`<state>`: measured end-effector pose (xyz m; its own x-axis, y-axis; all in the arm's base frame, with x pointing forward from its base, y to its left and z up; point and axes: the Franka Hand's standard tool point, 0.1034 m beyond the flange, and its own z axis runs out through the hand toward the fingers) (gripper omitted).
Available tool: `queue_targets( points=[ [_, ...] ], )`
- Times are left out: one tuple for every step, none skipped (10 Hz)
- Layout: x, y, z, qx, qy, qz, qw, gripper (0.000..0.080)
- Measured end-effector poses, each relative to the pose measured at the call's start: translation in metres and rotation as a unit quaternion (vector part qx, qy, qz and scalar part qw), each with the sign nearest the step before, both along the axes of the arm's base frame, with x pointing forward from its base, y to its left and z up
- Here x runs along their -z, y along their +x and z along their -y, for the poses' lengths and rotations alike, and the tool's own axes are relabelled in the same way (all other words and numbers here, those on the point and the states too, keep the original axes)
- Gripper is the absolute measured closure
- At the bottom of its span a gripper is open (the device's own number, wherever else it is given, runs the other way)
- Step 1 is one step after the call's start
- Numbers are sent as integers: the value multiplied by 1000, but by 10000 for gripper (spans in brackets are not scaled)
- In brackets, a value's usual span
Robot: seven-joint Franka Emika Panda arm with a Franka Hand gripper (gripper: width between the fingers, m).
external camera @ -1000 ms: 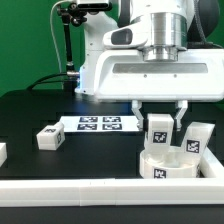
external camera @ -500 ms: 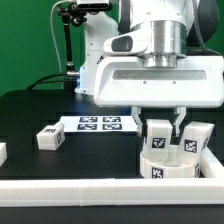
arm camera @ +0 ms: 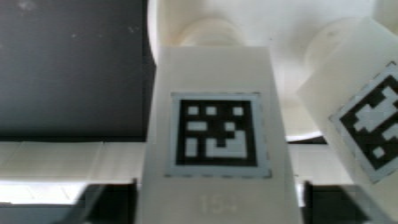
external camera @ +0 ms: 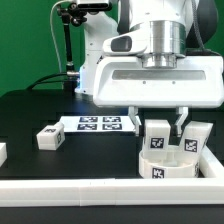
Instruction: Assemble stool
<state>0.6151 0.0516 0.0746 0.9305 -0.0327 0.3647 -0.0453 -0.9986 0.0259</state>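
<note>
The round white seat lies at the exterior view's right, by the front rail. My gripper is opening around a blocky white leg, upright with its lower end at the seat's top. A second leg stands on the seat beside it. A third leg lies loose on the black table to the left. In the wrist view this leg fills the middle with its tag facing the camera, the gripper is opening at its sides, and the second leg is close beside it.
The marker board lies flat behind the loose leg. A long white rail runs along the front and another along the right side. A white part shows at the left edge.
The gripper has come down a little with the leg, bringing it closer onto the seat. Nothing else has moved.
</note>
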Motion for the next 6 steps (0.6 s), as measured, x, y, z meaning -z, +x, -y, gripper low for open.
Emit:
queue_targets(
  points=[
    [-4, 1, 2, 2, 1, 0, 1000, 205],
    [-9, 2, 3, 3, 2, -1, 1000, 205],
    [-15, 3, 4, 3, 3, 0, 1000, 162],
    [-19, 5, 5, 1, 3, 2, 1000, 152],
    [-22, 6, 6, -1, 3, 4, 1000, 152],
    [-28, 7, 7, -3, 3, 6, 1000, 152]
  ],
)
